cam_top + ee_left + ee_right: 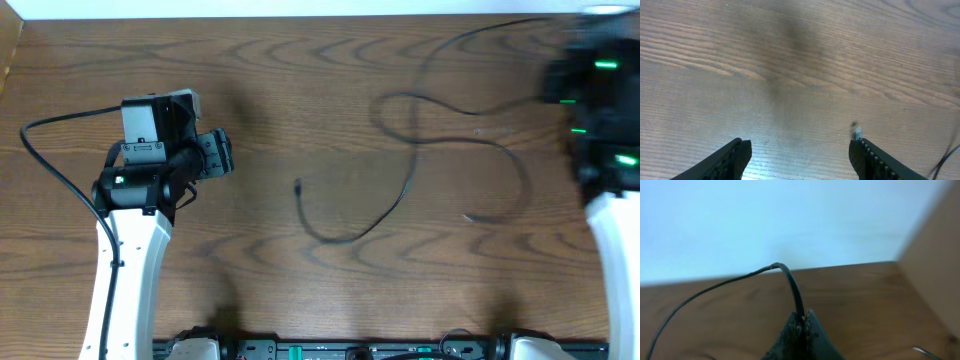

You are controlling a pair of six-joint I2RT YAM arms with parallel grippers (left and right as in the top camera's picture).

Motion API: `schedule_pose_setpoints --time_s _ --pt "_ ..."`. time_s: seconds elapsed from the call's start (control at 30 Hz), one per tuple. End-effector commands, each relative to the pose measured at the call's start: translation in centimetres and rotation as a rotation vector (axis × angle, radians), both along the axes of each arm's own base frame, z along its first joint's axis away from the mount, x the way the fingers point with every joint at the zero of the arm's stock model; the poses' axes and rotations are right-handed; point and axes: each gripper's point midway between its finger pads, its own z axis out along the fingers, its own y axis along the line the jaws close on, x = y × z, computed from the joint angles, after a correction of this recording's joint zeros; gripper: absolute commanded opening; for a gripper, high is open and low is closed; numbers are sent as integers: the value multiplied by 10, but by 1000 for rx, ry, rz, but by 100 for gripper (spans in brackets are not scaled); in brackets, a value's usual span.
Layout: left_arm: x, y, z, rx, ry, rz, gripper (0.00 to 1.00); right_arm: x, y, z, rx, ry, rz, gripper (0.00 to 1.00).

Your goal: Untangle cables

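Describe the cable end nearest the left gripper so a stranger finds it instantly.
On the wooden table, look just beyond the left gripper, toward the middle. A thin black cable curves up and stops in a small plug end; the other loose end lies farther right.

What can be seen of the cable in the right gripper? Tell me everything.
The cable is a thin black cord. It is pinched in the shut right gripper and arches up out of it. The rest lies slack on the wooden table, looping and crossing mid-table, with two small plug ends lying free. Whether it is one cord or two is unclear.
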Motion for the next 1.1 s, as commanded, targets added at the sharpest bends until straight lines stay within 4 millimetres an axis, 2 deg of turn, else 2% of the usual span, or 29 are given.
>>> schedule_pose_setpoints --time_s 0.0,0.1,0.17,0.33,0.47,0.53,0.63,0.67,0.7,0.77,0.8,0.97,1.07 --pt "-1 -2 0 -17 3 2 68 -11 -51 8 111 -60 -85 1" --pt "-1 -2 0 -17 2 2 68 -19 -97 5 211 -103 -169 1" --pt "-1 -2 0 -17 2 2 68 -22 -119 -1 272 -121 -200 1" --pt "-1 -2 0 -18 3 3 68 -24 -155 -28 362 -99 -220 1" --pt "-1 -2 0 -18 3 2 68 -25 -165 -56 413 -36 -234 1" --pt "-1 -2 0 -18 3 2 68 -23 -163 -69 435 0 -236 1" --pt "-1 -2 0 -18 3 3 68 -19 -154 -78 452 32 -223 1" --pt "-1 -2 0 -18 2 2 68 -18 -150 -80 458 45 -216 7" --pt "-1 -2 0 -18 2 3 68 -18 -147 -83 463 56 -214 21" --pt "-1 -2 1 -17 2 2 68 -19 -140 -89 478 85 -213 86" --pt "-1 -2 1 -18 2 3 68 -21 -138 -95 500 107 -230 99" --pt "-1 -2 0 -18 3 2 68 -50 -133 -138 626 264 -482 99" --pt "-1 -2 1 -17 1 2 68 -61 -114 -155 703 349 -520 99"
